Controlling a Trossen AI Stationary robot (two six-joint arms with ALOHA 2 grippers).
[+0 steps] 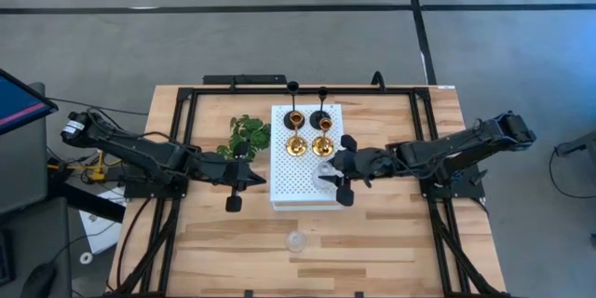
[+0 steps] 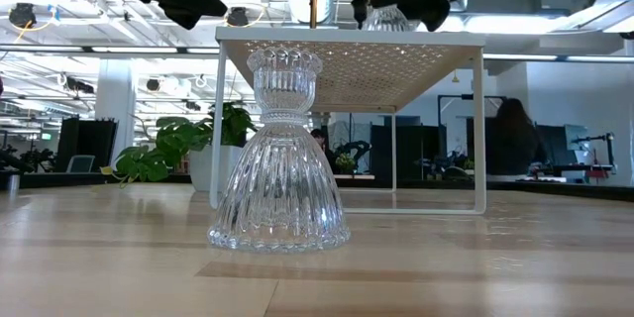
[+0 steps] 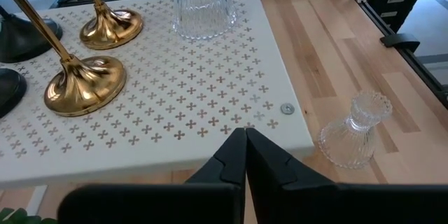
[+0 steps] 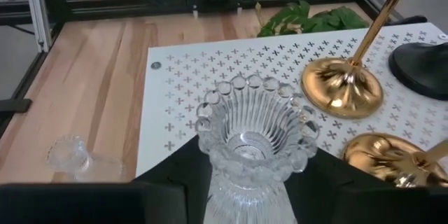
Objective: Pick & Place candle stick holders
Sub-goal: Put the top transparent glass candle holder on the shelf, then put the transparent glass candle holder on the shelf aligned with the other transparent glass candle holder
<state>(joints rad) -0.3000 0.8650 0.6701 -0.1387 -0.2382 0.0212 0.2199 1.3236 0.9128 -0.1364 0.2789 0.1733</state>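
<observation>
- One clear glass candle stick holder (image 4: 252,136) stands upright on the white perforated board (image 1: 291,184), and the right end effector (image 1: 328,173) is around it: in the right wrist view the beaded cup rises just between the two dark fingers.
- These fingers stand spread on both sides of the glass stem. Whether they press the glass or are apart from it, I cannot tell; my judgement is that this holder is just being set down.
- The second clear glass holder (image 1: 296,239) stands upright alone on the wooden bench (image 1: 391,242), in front of the board and well apart from both arms. Its long axis is vertical, with the wide ribbed base down.
- This is the relation that matters for the coming move: the free holder lies near the middle line of the bench, between the two arms, and toward the front edge from both end effectors.
- The left end effector (image 1: 232,186) hovers just beside the left edge of the board, with its fingers pressed together and nothing in them. It seems somewhat nearer to the free holder, and it is unoccupied.
- Two gold holders (image 1: 295,144) and two black holders (image 1: 320,119) stand already on the far half of the board.
- A green leafy plant stands in a white pot on the bench just beside the left edge of the board.
</observation>
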